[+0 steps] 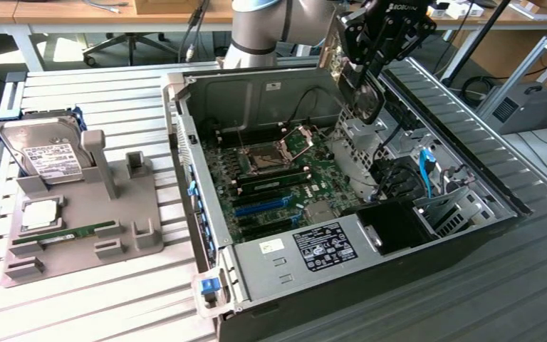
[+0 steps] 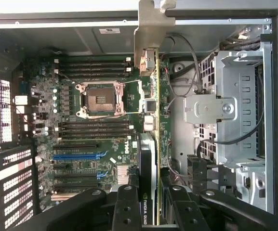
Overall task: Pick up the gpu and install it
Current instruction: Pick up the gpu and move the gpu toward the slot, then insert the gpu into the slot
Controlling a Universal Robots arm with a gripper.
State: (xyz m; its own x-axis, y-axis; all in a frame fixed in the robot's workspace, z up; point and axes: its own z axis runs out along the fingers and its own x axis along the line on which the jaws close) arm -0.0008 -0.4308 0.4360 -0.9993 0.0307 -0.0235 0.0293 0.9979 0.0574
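gpu above case (apart, seemingly)

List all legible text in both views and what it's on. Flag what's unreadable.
"NVIDIA QUAD": on the edge of the gpu, cut off at the picture's edge, held in the gripper.
"ROBOTIQ": on the gripper body in the exterior view, partly legible.
Too small to read: white label on the hard drive; black and white labels on the computer case; print on the motherboard.
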